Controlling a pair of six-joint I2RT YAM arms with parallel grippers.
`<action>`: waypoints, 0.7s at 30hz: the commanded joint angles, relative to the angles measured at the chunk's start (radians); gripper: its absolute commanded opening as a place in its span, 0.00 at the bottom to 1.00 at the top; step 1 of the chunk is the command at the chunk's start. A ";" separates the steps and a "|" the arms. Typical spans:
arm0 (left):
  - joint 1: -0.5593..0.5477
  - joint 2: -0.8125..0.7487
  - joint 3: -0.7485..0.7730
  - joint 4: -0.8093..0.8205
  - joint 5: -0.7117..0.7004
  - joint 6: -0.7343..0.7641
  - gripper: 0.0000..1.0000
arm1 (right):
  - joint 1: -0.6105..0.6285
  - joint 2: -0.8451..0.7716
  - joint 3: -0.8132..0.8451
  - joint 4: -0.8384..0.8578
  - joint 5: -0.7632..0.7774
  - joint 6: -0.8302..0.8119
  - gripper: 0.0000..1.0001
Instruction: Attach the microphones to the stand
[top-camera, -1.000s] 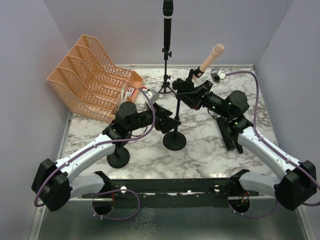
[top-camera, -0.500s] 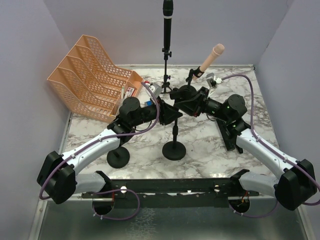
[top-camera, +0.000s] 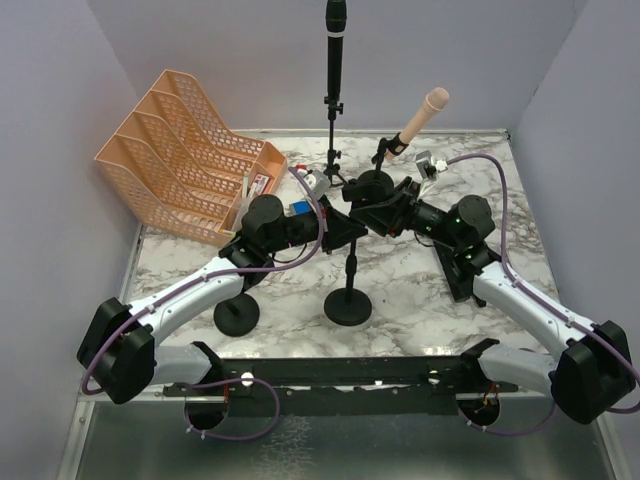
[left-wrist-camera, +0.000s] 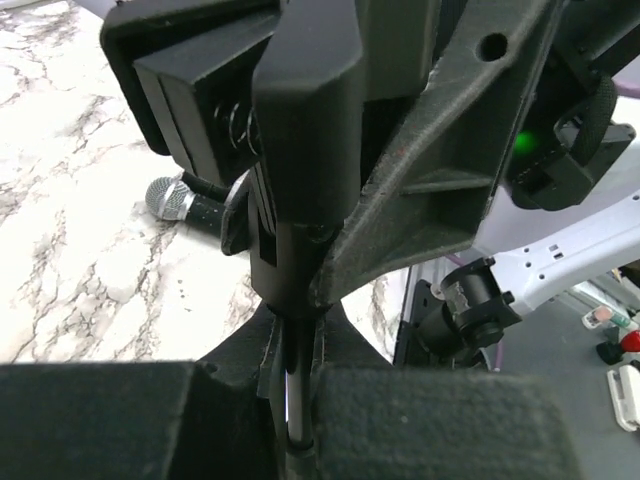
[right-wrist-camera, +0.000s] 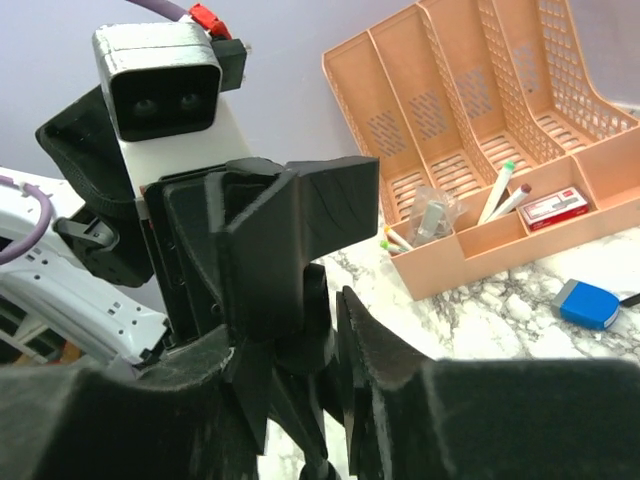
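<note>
Left wrist: stand pole inside left gripper

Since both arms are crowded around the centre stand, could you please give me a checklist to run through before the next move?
1. Left gripper shut on the centre stand pole: ok.
2. Right gripper holding the clip firmly: cannot tell.
3. Centre stand upright: ok.
4. Silver-headed microphone mounted: not ok, it lies on the table.
5. Pink microphone mounted: ok.
</note>
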 joint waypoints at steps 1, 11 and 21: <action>0.002 -0.001 0.013 0.050 -0.016 0.023 0.00 | 0.000 -0.063 0.006 -0.090 0.065 -0.040 0.44; 0.001 -0.029 -0.056 0.125 -0.078 0.065 0.00 | 0.000 -0.248 -0.231 -0.171 0.086 -0.230 0.71; 0.001 -0.063 -0.201 0.331 -0.102 0.122 0.00 | 0.004 -0.069 -0.281 -0.028 0.020 -0.289 0.63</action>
